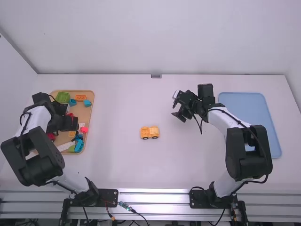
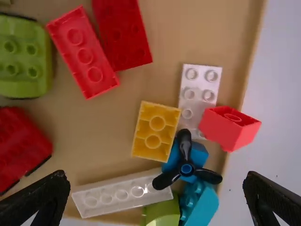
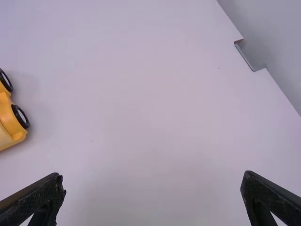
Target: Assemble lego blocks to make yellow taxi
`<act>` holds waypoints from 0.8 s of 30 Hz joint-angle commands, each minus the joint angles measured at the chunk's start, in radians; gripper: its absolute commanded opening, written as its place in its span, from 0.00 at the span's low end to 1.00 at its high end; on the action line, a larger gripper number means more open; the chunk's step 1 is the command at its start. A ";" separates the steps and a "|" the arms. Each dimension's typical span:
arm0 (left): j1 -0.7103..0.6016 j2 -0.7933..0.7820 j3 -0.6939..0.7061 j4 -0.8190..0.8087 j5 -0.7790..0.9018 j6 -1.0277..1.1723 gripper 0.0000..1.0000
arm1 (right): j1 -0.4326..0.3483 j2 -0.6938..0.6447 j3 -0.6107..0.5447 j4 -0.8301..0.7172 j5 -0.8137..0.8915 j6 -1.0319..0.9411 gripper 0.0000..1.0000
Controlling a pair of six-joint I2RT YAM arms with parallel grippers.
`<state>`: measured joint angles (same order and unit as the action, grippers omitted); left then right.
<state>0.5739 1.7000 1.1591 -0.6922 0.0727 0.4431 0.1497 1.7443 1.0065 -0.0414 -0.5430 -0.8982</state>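
Two arms, high view: the left arm (image 1: 38, 116) is over the tan tray (image 1: 89, 113), which keeps the loose bricks (image 1: 80, 98) gathered on its side; the right arm (image 1: 225, 120) is off to the other side, probably to leave room around the build
Yellow car (image 1: 149, 133), high view: on the table (image 1: 117, 165) between the arms, likely put there so either one can get at it
Blue tray (image 1: 263, 113), high view: by the right arm, perhaps meant for the finished taxi
Left gripper (image 2: 155, 174), left wrist view: spread wide with nothing gripped, a sensible opening for straddling a brick
Yellow brick (image 2: 155, 134), left wrist view: hollow underside up beside the white brick (image 2: 189, 101), close to the black propeller (image 2: 186, 168); its colour suits a taxi, so it seems the next pick, though a finger could nudge those neighbours
Right gripper (image 3: 153, 181), right wrist view: wide and empty above the table, the yellow car just at the view's edge, perhaps so it can steady the build later
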 commanded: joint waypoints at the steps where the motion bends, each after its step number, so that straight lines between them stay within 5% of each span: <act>1: -0.003 0.018 -0.018 0.036 0.056 0.038 0.99 | 0.001 -0.028 -0.005 0.000 -0.005 0.004 0.99; 10: -0.003 0.018 -0.093 0.126 0.131 0.084 0.99 | -0.001 -0.028 -0.005 0.012 -0.005 0.004 0.99; 18: 0.003 0.018 -0.105 0.155 -0.040 -0.078 0.72 | 0.002 -0.028 -0.005 0.012 -0.005 0.004 0.99; 24: 0.008 0.018 -0.114 0.156 -0.031 -0.107 0.68 | -0.001 -0.028 -0.005 0.012 -0.005 0.004 0.99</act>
<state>0.5781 1.7073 1.0641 -0.5327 0.0513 0.3698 0.1493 1.7443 1.0065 -0.0277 -0.5430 -0.8967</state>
